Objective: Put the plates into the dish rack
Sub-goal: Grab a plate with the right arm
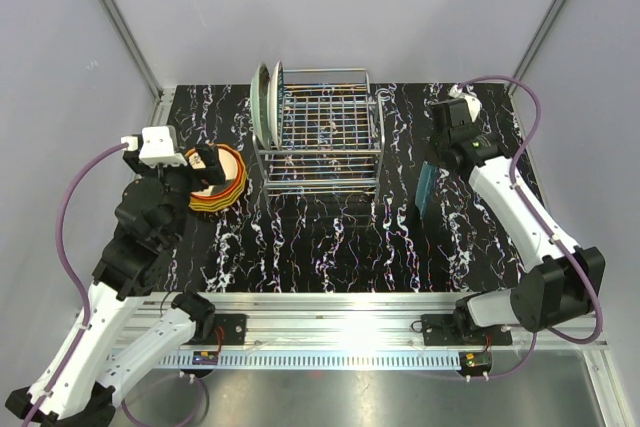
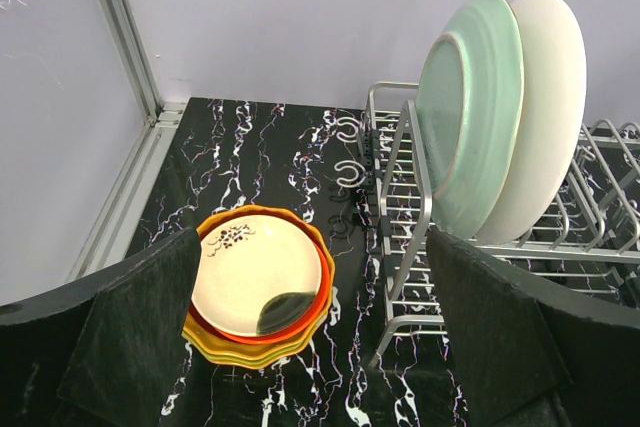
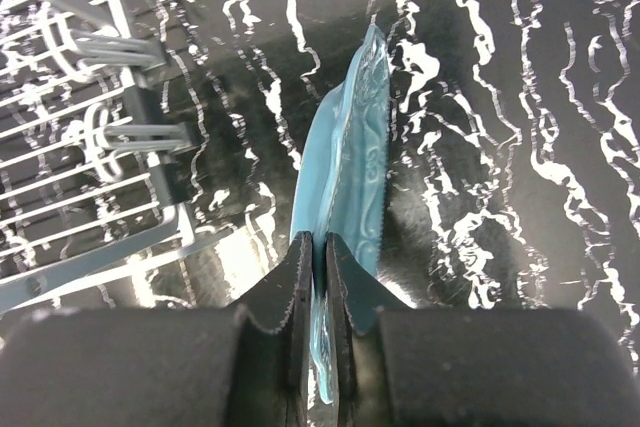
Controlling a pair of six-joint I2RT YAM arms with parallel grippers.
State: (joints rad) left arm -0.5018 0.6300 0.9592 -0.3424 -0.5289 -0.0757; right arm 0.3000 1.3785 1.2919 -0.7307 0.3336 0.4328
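Several flat, wavy-rimmed plates point(image 2: 255, 277), a cream one on top of red-orange and yellow-orange ones, lie stacked at the left of the black marble-patterned tabletop point(image 1: 330, 247). The left gripper point(image 1: 207, 169) hovers above them, its fingers spread wide and holding nothing.

Just right of the stack stands the chrome wire dish rack point(image 1: 320, 153). A pale mint green plate point(image 2: 470, 107) and a cream-white plate point(image 2: 545, 97) stand upright in its leftmost slots. The slots to their right are free.

Right of the rack and apart from it, the right gripper point(image 3: 320, 247) is clamped on the rim of a teal plate point(image 3: 345, 167), which it holds on edge. The plate's long axis runs near to far, roughly parallel to the racked pair. I cannot tell whether its lower edge touches the tabletop.

The free slots therefore lie to the left of this gripper, beyond the rack's raised right rail. The right arm is the nearer one. The plate probably needs to rise over that rail, and there is open room above.
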